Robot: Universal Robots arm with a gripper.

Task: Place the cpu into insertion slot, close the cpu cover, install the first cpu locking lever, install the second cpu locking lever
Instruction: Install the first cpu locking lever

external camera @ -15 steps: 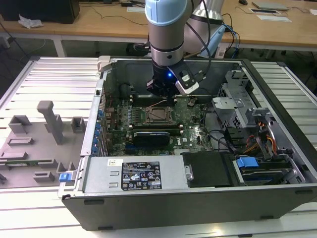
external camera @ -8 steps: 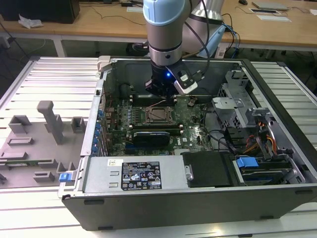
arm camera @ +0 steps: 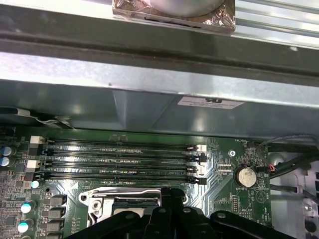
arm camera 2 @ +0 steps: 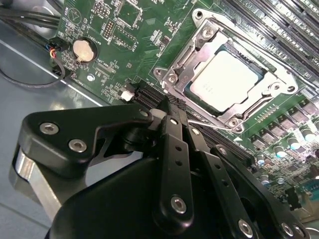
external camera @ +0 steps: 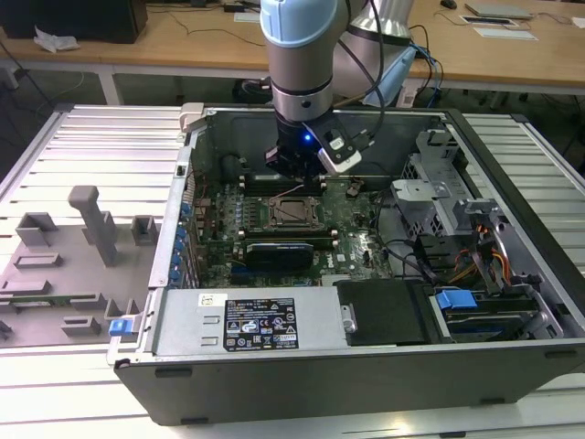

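Observation:
The cpu, a pale silvery square, lies flat in the socket on the green motherboard. The cpu cover, a silvery metal frame, lies down around it. A thin metal rod slants up from a corner of the socket towards my fingertips; it is not latched. My gripper is shut with nothing in it and hovers just beside the socket. In the exterior view the gripper hangs over the socket inside the open computer case. In the first wrist view the gripper overlaps the cover.
Memory slots run past the socket. A coin battery and black cables lie to one side. The case holds a power supply and a drive cage. A grey fixture tray sits at the exterior view's left.

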